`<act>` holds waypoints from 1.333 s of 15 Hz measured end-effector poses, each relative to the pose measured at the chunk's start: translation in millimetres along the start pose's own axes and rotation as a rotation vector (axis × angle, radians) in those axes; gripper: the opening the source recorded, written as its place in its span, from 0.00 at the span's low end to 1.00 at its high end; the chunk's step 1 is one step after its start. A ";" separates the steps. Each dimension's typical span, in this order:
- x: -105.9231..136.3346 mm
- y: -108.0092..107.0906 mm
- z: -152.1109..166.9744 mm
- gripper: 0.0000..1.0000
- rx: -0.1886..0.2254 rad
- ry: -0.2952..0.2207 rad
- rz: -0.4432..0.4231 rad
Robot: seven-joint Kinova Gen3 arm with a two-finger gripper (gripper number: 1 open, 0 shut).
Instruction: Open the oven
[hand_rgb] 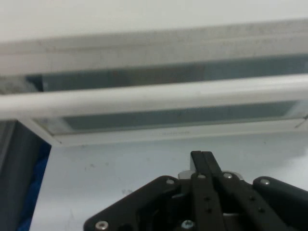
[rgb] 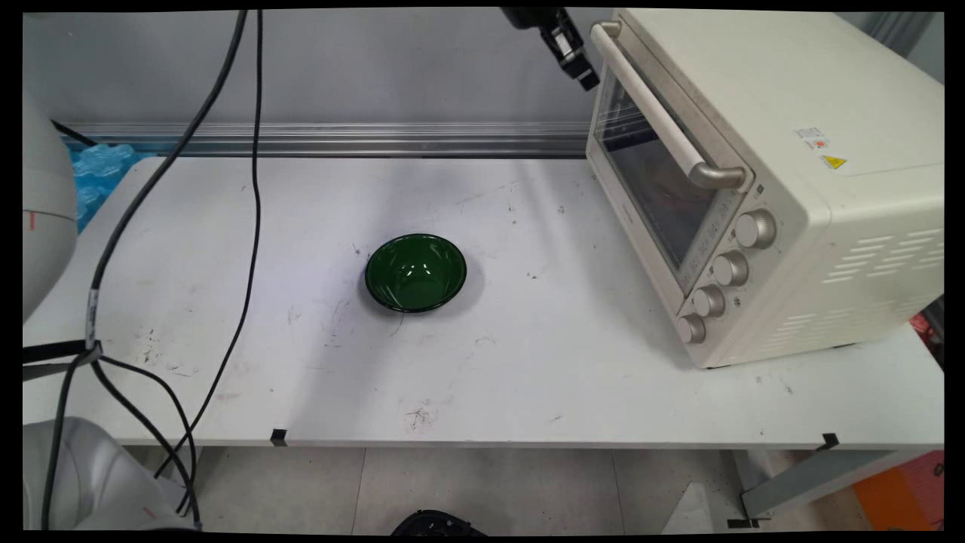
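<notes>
table's near edge (rgb: 482, 441) is seen closest to the cam in the main view, w/ two small black tape tabs (rgb: 278, 436) stuck on it, one left of centre and one far right. scuff marks are scattered over the white top. a dark green bowl (rgb: 415, 272) is set upright near the table's middle, glossy inside, nothing seen in it; it is well apart from everything else.

a cream toaster oven (rgb: 761, 181) is placed on the table's right side, turned at an angle so its glass door faces left and toward the cam. door is shut. a long pale handle (rgb: 657, 113) is run across the door's top, and four round knobs (rgb: 724, 275) are lined up in a row beside the glass. a small warning sticker (rgb: 822, 147) is seen on the oven's top.

gripper (rgb: 579, 68) is held high at the top edge of the main view, just beside the far end of the handle, at the oven's upper left corner; whether it touches cannot be told. in the hand view the fingers (hand_rgb: 204, 161) are pressed together w/ nothing pinched between them, and the handle bar (hand_rgb: 154, 98) is stretched across just ahead of the tips, w/ the door glass (hand_rgb: 168, 77) behind it.

black cables (rgb: 252, 173) are hung down over the table's left part. crumpled blue plastic (rgb: 102, 173) is seen at the far left, behind the table's back corner.
</notes>
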 end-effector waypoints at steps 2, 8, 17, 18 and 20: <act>5.8 -1.3 -0.1 0.00 0.002 0.008 0.005; 28.2 -5.4 2.3 0.00 0.013 0.043 0.016; 43.9 -8.7 19.7 0.00 0.013 0.088 0.007; 45.0 -9.4 22.2 0.00 0.014 0.092 0.004; 46.4 -10.8 26.7 0.00 0.015 0.099 0.000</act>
